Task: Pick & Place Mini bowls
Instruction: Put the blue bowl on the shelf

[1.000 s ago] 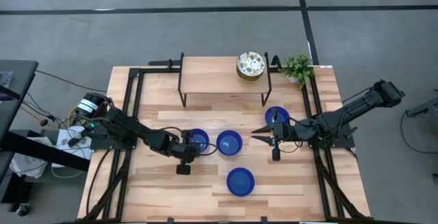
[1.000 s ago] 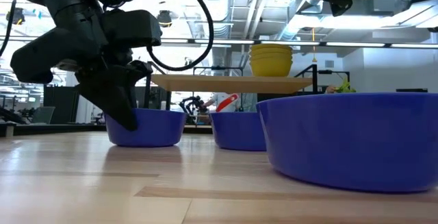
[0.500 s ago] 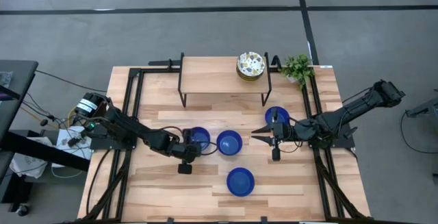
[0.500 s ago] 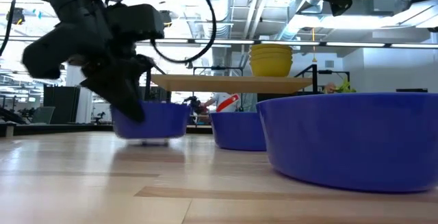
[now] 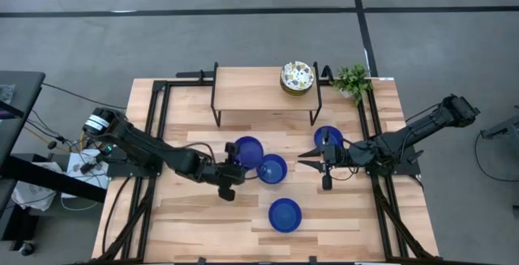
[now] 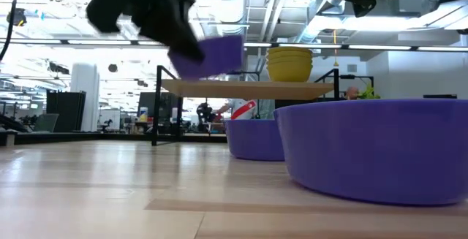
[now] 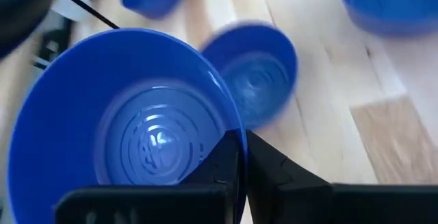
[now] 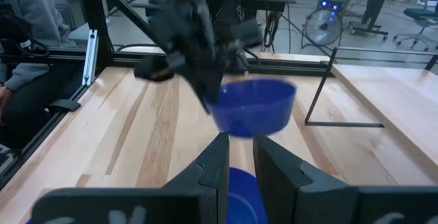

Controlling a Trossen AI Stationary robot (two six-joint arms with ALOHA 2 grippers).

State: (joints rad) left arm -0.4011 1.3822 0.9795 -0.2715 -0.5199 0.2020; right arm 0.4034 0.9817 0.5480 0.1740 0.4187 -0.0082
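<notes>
Mini bowl of glossy cobalt blue [image 5: 248, 150] hangs clear of the wooden table [image 5: 195, 216], its rim pinched between the nearly closed fingers of the left gripper [image 5: 234, 165]. Just beside that gripper, a second glossy blue bowl [image 5: 272, 168] sits on the table, a third [image 5: 285, 215] lies farther off, and a fourth [image 5: 328, 137] rests right by the right gripper [image 5: 302, 160], which hovers with its fingers narrowly parted and nothing between them. Patterned cream bowls [image 5: 297, 78] are stacked on the raised wooden shelf [image 5: 251, 88].

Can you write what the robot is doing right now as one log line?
left gripper: shut on blue bowl, lifted off table | right gripper: waiting beside another blue bowl
</notes>
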